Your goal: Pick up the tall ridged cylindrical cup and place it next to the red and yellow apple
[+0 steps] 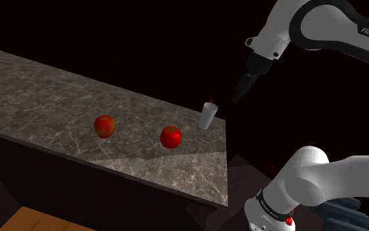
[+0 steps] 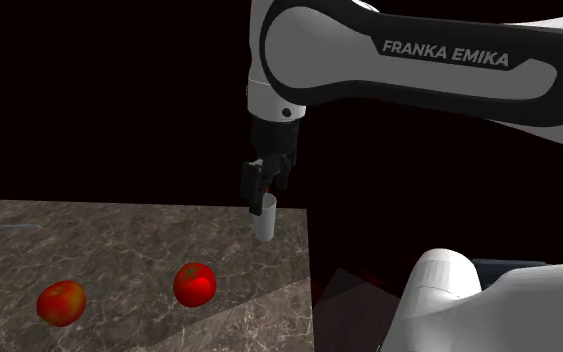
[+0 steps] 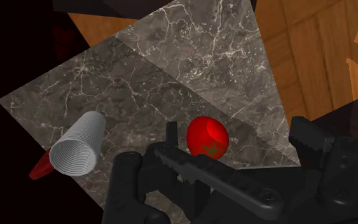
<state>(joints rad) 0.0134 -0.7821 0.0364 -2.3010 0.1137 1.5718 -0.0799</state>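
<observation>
A pale ridged cup (image 1: 208, 115) stands upright near the marble counter's (image 1: 58, 92) far right corner in the shoulder view. My black gripper (image 1: 237, 97) hangs above it and a little beyond that corner, apart from it. In the second exterior view the gripper (image 2: 262, 190) hovers just over the cup (image 2: 264, 222). Seen from the wrist, the cup (image 3: 79, 149) lies off to one side of the open gripper (image 3: 238, 130), with nothing between the fingers. A red and yellow apple (image 1: 105, 126) rests mid-counter. A red tomato (image 1: 170, 136) sits between it and the cup.
A small red sliver (image 3: 42, 167) pokes out beside the cup. The counter's edge runs close to the cup on the stand's side, with wooden floor (image 3: 311, 51) below. Black area surrounds the counter. The robot's base (image 1: 294, 190) rises at the shoulder view's lower right.
</observation>
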